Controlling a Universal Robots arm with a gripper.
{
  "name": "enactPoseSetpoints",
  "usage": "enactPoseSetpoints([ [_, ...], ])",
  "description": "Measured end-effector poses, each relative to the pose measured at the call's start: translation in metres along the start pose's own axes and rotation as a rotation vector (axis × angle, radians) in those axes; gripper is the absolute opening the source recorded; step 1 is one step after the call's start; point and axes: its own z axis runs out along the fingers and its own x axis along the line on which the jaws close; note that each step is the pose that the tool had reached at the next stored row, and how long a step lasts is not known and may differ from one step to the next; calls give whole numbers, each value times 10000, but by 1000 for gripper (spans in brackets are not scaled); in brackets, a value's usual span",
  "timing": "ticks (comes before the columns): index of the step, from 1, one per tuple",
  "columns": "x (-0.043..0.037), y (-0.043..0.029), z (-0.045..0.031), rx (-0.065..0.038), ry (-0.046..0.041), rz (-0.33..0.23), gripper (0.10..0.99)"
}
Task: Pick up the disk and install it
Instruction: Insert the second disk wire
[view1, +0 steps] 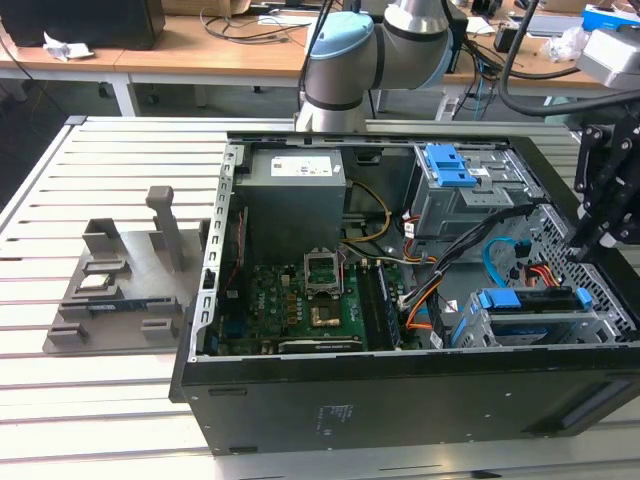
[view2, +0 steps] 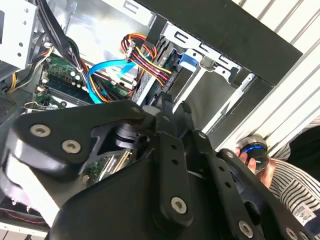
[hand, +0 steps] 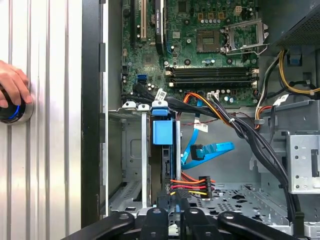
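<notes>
Evidently at the install stage, not the pick-up.

Exterior view: end effector (view1: 580, 245) hanging just above the lower drive cage (view1: 600, 325) at the view's right of the open computer case (view1: 400, 400), on the slatted counter (view1: 100, 400). Disk (view1: 530, 300) already lodged in that cage, blue carrier bracket uppermost.

Second wrist view: end effector (view2: 167, 107) close to the camera, aimed at the cage; disk (view2: 185, 61) beyond, just beside the coloured power cables (view2: 145, 47). End effector almost closed, just starting to open; nothing visibly gripped.

First wrist view: end effector (hand: 175, 222) in line with the disk (hand: 162, 132), standing on edge between the cage rails. Probably seated or nearly so; if short of home, calls for a straight press along the rails, clear of the cables.
</notes>
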Motion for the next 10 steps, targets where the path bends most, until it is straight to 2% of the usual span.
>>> enactPoseSetpoints([
  [1, 0, 0, -1, 0, 0, 0, 294],
  [2, 0, 0, -1, 0, 1, 0, 294],
  [3, -10, 1, -3, 0, 4, 0, 361],
  [4, -111, 18, -4, -1, 1, 0, 361],
  [5, -156, 44, 2, 0, 1, -1, 361],
  [6, -210, 124, 25, -1, -1, 0, 361],
  [7, -247, 264, 80, 0, -1, 0, 361],
  [8, -250, 370, 136, 1, 2, -16, 361],
  [9, -252, 413, 176, 7, 2, -93, 361],
  [10, -253, 422, 190, 17, 14, -221, 361],
])
